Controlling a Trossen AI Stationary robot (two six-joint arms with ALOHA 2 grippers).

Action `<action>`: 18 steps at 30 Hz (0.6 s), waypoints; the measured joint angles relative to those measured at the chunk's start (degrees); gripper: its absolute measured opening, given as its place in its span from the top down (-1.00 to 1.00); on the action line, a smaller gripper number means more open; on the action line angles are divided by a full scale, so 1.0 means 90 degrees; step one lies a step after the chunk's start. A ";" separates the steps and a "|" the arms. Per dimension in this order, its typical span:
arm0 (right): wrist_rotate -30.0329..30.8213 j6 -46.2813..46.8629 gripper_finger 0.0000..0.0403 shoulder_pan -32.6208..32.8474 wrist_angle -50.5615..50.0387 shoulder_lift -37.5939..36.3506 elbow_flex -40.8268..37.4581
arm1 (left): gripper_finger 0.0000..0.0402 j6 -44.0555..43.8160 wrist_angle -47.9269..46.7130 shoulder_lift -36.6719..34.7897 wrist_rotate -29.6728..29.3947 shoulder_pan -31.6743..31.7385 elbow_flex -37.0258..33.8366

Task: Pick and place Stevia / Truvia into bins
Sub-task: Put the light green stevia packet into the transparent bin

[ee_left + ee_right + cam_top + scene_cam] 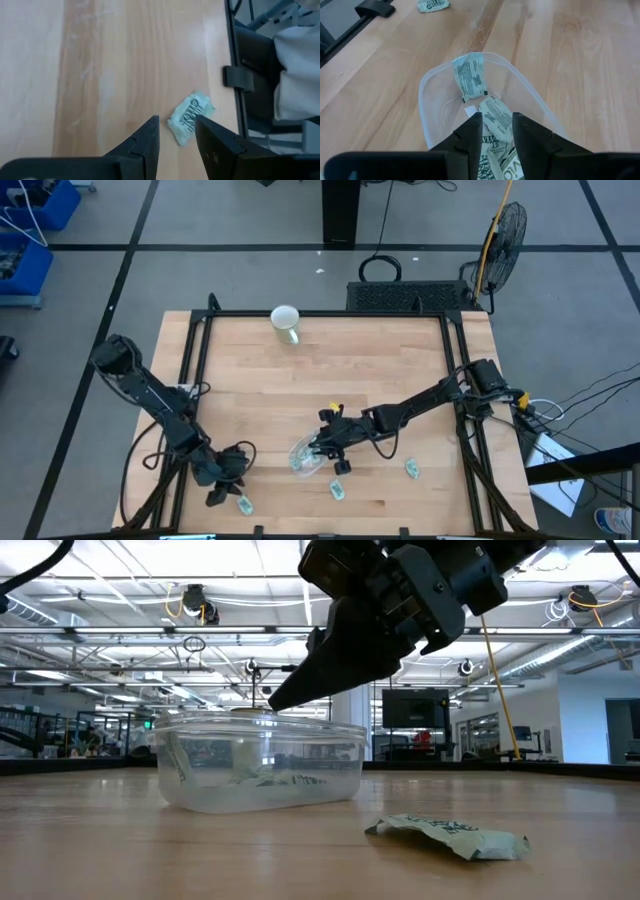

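Note:
The see-through plastic bowl stands at the table's near middle and holds several pale green and white sachets; one sachet leans against its far wall. My right gripper is open just above the bowl's rim, and it also shows in the low view. My left gripper is open near the table's near left corner. A crumpled sachet lies flat on the wood just beyond its fingertips. Two more sachets lie flat on the table, right of the bowl.
A white mug stands at the far edge. Black frame rails run along the table's left and right sides. A rail lies close to the left gripper's sachet.

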 joint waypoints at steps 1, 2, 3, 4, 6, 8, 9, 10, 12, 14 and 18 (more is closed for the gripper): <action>0.0000 0.0000 0.50 -0.0002 0.0000 0.0000 0.0000 | 0.36 -0.0016 0.0000 0.0000 -0.0044 0.0000 -0.0011; 0.0001 0.0000 0.50 -0.0002 -0.0002 0.0000 0.0000 | 0.36 -0.0024 0.0001 0.0008 -0.0053 0.0000 -0.0013; 0.0000 -0.0002 0.50 -0.0002 -0.0002 0.0000 0.0000 | 0.36 -0.0050 0.0046 0.0042 -0.0058 0.0001 -0.0013; 0.0000 -0.0002 0.50 -0.0002 -0.0002 0.0000 0.0000 | 0.36 -0.0067 0.0120 0.0102 -0.0047 0.0002 -0.0013; 0.0000 -0.0002 0.50 -0.0007 -0.0005 0.0000 0.0000 | 0.36 -0.0117 0.0328 0.0290 0.0074 0.0001 -0.0013; 0.0000 -0.0004 0.50 -0.0007 -0.0009 0.0000 0.0000 | 0.36 -0.0238 0.0620 0.0557 0.0298 0.0001 -0.0011; 0.0000 -0.0005 0.50 -0.0007 -0.0010 0.0000 0.0000 | 0.36 -0.0250 0.0736 0.0705 0.0436 0.0000 -0.0011; 0.0000 -0.0003 0.50 -0.0008 -0.0010 0.0000 -0.0001 | 0.36 -0.0245 0.0781 0.0829 0.0545 0.0000 -0.0004; 0.0000 -0.0002 0.50 -0.0010 -0.0010 0.0000 -0.0001 | 0.36 -0.0169 0.0829 0.1025 0.0632 0.0002 0.0064; -0.0001 -0.0005 0.50 -0.0010 -0.0010 0.0000 -0.0002 | 0.36 -0.0085 0.0884 0.1165 0.0635 0.0002 0.0111; 0.0000 -0.0003 0.50 -0.0010 -0.0013 0.0000 -0.0002 | 0.36 0.0109 0.0896 0.1234 0.0530 0.0039 0.0140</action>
